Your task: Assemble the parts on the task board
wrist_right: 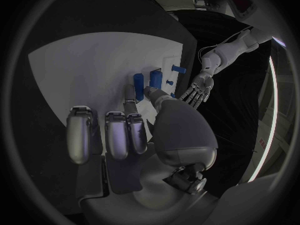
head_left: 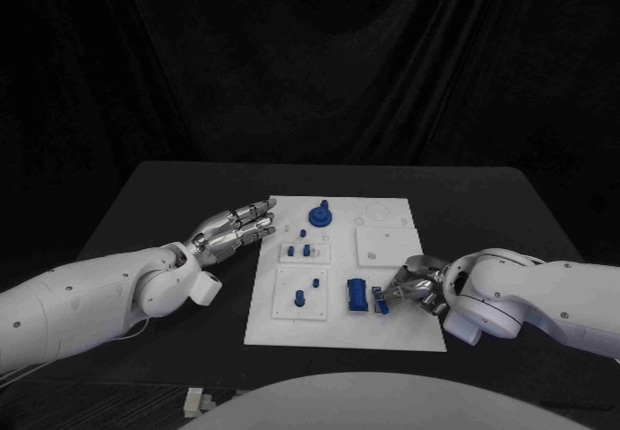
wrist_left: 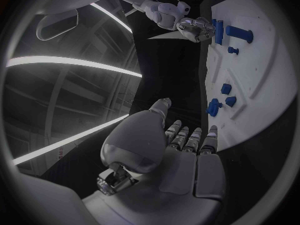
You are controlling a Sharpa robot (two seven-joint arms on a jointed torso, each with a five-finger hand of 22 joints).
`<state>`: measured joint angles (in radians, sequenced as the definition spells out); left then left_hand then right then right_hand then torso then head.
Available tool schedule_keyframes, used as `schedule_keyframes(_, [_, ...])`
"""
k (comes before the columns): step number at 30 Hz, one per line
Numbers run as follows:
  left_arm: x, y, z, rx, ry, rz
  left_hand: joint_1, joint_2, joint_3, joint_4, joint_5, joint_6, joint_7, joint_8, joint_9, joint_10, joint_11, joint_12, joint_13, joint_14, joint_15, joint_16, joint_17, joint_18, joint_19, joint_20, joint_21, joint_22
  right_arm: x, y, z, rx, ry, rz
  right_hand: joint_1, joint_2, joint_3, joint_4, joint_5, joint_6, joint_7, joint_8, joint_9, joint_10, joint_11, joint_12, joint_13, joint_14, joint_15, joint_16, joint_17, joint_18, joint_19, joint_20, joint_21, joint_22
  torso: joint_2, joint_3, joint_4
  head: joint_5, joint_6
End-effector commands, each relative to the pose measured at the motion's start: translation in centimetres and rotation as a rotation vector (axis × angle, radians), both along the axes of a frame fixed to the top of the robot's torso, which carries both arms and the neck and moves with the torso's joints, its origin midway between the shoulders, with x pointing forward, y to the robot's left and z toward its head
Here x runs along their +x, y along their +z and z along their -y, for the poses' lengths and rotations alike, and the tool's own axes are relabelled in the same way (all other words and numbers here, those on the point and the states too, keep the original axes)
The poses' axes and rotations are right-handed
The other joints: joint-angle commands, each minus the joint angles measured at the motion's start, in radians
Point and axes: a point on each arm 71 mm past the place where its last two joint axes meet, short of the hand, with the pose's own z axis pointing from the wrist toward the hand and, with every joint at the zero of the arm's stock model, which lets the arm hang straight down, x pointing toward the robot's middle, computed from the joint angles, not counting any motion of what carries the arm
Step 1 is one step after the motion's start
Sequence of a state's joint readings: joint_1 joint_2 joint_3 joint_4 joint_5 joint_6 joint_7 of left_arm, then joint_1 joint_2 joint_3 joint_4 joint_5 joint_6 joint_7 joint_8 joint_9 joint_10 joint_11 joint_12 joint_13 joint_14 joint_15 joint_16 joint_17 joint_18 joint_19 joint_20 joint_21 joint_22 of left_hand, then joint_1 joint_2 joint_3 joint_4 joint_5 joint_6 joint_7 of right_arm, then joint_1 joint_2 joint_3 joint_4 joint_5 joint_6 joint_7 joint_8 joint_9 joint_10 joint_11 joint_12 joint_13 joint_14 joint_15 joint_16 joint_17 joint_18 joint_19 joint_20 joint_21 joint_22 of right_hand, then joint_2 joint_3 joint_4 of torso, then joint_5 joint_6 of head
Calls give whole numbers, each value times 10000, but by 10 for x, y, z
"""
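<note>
1. The task board [head_left: 388, 333], a white plate, lay in the middle of the black table [head_left: 155, 193], with blue parts spread over its left and middle areas.
2. The left hand [head_left: 236, 229] hovered just beside the board's far left edge, its fingers straight, close side by side and pointing toward the board; it held nothing and touched no part.
3. The right hand [head_left: 411, 288] rested over the near right area of the board, its fingers reaching left to a small blue part [head_left: 382, 303]. In the right wrist view, the thumb and a fingertip met at this part [wrist_right: 150, 91]; whether they actually clamped it could not be told.
4. Just left of that part stood a larger blue block [head_left: 356, 294].
5. Near the board's far edge sat a round blue part [head_left: 319, 214].
6. Several smaller blue pieces [head_left: 304, 250] lay between these, on the board's left side.
</note>
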<state>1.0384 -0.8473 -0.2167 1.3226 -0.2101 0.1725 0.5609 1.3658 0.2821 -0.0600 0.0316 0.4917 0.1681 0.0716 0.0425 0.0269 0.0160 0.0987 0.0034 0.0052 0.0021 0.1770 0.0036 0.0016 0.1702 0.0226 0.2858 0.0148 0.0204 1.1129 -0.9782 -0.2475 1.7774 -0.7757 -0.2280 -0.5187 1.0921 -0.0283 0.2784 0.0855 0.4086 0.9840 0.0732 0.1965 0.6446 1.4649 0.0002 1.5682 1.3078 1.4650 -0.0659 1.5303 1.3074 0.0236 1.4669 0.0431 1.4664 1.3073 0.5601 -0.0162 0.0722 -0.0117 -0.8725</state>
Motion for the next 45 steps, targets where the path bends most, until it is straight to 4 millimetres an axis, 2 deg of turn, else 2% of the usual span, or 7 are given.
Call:
schedule_keyframes(1, [-1,0,2,-177,-111,8,69,4,26,-12,33,-26,-47,31,5,13,45,28,16,-9,65,-22,-8,67,-9,47,47,10,-1,-1,0,-59,-41,-111,-135,-5,-119,65,-368,-65,6,76,-12,1059,-6,26,2630,781,9,-63,1132,56,486,24,-44,2248,-5,2,-13,4,-1])
schedule_keyframes(7, [-1,0,2,-170,-130,-18,69,4,26,-12,33,-26,-47,31,5,13,45,28,16,-9,65,-22,-8,67,-9,47,47,10,0,-1,0,-60,-123,-51,-381,60,-292,309,-778,-83,14,161,-40,1059,3,26,2630,779,17,-67,1118,58,482,30,-56,2244,-2,3,-6,2,-1])
schedule_keyframes(16, [-1,-1,2,-162,-149,-64,69,4,26,-12,33,-26,-47,31,5,13,45,28,16,-9,65,-22,-8,67,-9,47,47,10,0,3,2,24,-167,458,-1243,62,-1088,1130,-2779,-192,13,400,-107,1059,4,26,2630,776,20,-73,1096,76,456,38,-123,2222,-3,4,-11,26,-1])
schedule_keyframes(28, [-2,-1,0,-150,-124,-91,64,12,37,-11,34,-16,-28,36,8,15,44,29,17,-6,74,-19,-7,65,-7,49,49,12,-3,16,5,-127,945,2104,-717,-93,-1671,984,-2652,-362,-39,915,211,1059,-41,26,2630,786,-21,-54,1147,70,468,0,-106,2230,-8,5,-15,54,-1])
schedule_keyframes(33, [-3,-2,0,-151,-136,-117,64,12,37,-11,34,-16,-28,36,8,15,44,29,17,-6,74,-19,-7,65,-7,49,49,12,-8,18,7,-543,1706,2231,-91,-9,-2081,706,-2690,-555,-191,2264,1277,1059,-212,26,2630,786,-160,-54,1150,61,481,-87,-83,2239,-3,11,-17,20,-1])
schedule_keyframes(39, [-3,-3,0,-163,-156,-136,60,15,46,-11,36,-3,-13,41,10,15,42,29,17,-6,80,-19,-7,65,-3,51,52,14,-11,16,8,-1034,2274,2298,314,183,-2780,654,-2935,-1530,-527,5005,3968,1059,-460,26,2630,789,-357,-64,1146,66,489,-328,-85,2242,-4,7,-13,-11,-1])
schedule_keyframes(45, [-4,-3,0,-160,-154,-151,60,15,46,-11,36,-3,-13,41,10,15,42,29,17,-6,80,-19,-7,65,-3,51,52,14,-14,13,9,-1342,2531,2181,417,237,-2998,701,-2998,-1616,-652,5781,4757,1059,-573,26,2630,802,-461,-47,1198,46,523,-397,-24,2264,-3,-1,-12,7,-1])
